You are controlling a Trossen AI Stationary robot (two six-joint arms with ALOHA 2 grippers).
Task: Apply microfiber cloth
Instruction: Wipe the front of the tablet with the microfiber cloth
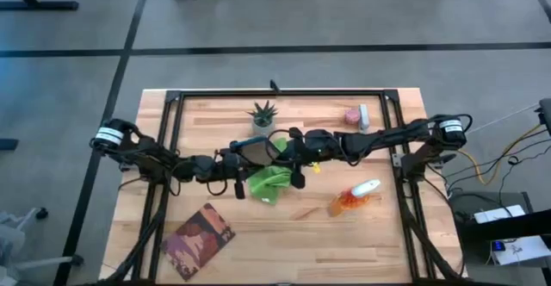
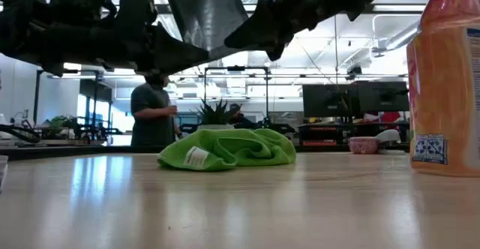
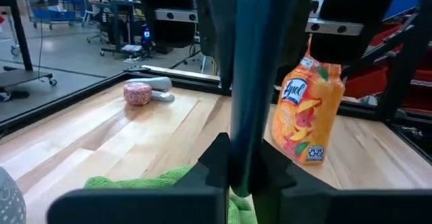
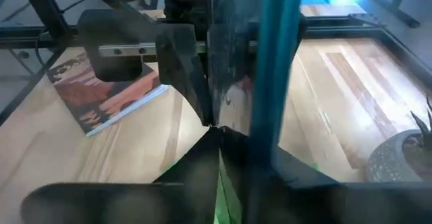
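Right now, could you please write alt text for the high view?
Both arms meet over the table's middle, holding a dark flat tablet between them above the microfiber cloth. An orange spray bottle lies right, a book lower left.

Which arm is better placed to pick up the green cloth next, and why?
Right, narrowly. The left gripper and right gripper both clamp the raised tablet, so one must let go. The microfiber cloth lies on the table beneath, slightly nearer the right one.
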